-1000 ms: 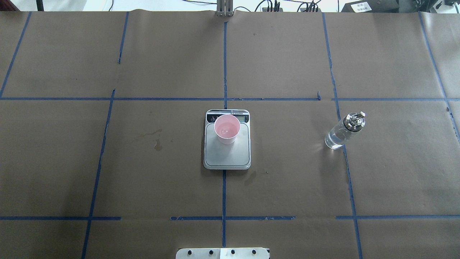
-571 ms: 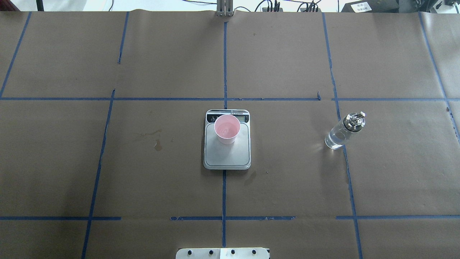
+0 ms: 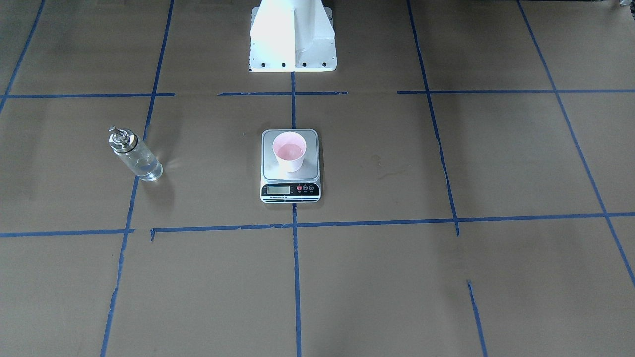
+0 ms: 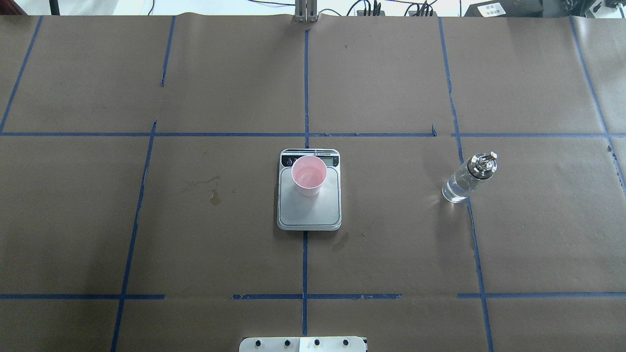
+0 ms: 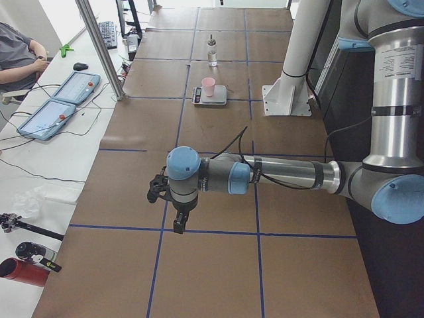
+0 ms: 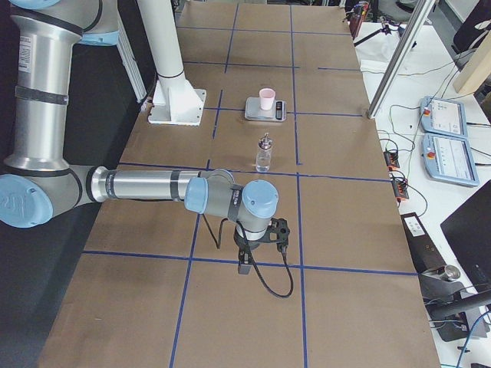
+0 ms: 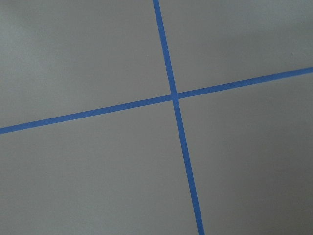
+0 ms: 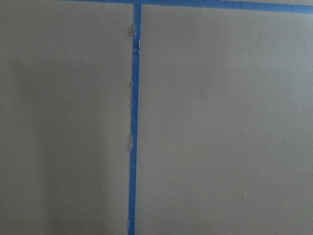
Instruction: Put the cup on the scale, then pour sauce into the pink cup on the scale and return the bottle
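**Front-facing view:** A small tapered paper-like cup (image 3: 289,151), pale pink inside and whitish outside, stands upright on a flat rectangular kitchen scale (image 3: 290,189). The scale has a brushed silver platform, a white rim and a black display strip, and sits at the middle of the table (image 3: 446,277). Well apart from it, on the robot's right side, a small clear glass cylindrical bottle (image 3: 136,157) with a silver metal cap and thin spout stands alone. Colourless sauce (image 3: 148,170) fills its lower part. Matte brown paper covers the table, and blue tape (image 3: 296,277) marks it into large rectangles. The robot's white pedestal (image 3: 292,37) is bolted at its own edge.

**Overhead view:** The cup, narrower than the platform, sits toward the display end. A small dark stain (image 4: 213,197) marks the paper beside the scale.

**Left side view:** The left gripper (image 5: 177,225) hangs high over bare paper, far from cup and bottle. Whether its jaws are apart or together cannot be told. A seated person (image 5: 16,56) and two pale blue control pendants (image 5: 56,106) are at a white bench.

**Right side view:** The right gripper (image 6: 244,264) hangs well above the table, apart from the bottle. The state of its jaws cannot be told.

**Wrist views:** Each shows only brown paper and blue tape.
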Robot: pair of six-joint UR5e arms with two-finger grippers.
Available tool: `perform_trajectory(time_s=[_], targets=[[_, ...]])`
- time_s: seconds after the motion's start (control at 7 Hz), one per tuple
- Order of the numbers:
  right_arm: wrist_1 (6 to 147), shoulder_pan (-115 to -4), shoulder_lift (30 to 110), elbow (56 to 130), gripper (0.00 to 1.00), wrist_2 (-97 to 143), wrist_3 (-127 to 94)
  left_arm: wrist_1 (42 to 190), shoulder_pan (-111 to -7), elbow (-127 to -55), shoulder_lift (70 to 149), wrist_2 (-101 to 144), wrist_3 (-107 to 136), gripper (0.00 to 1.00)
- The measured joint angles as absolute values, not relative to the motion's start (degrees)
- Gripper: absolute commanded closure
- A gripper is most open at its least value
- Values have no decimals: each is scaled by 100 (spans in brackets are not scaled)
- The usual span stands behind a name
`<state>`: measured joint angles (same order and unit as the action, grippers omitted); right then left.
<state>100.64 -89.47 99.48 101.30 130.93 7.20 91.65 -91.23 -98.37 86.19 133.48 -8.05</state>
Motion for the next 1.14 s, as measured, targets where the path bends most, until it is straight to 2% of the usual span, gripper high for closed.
perform_trajectory(time_s=[1.14], targets=[[9984, -8947, 9938, 10321, 0, 12939, 717, 9230, -9116, -9717, 8592, 13349, -803, 0]])
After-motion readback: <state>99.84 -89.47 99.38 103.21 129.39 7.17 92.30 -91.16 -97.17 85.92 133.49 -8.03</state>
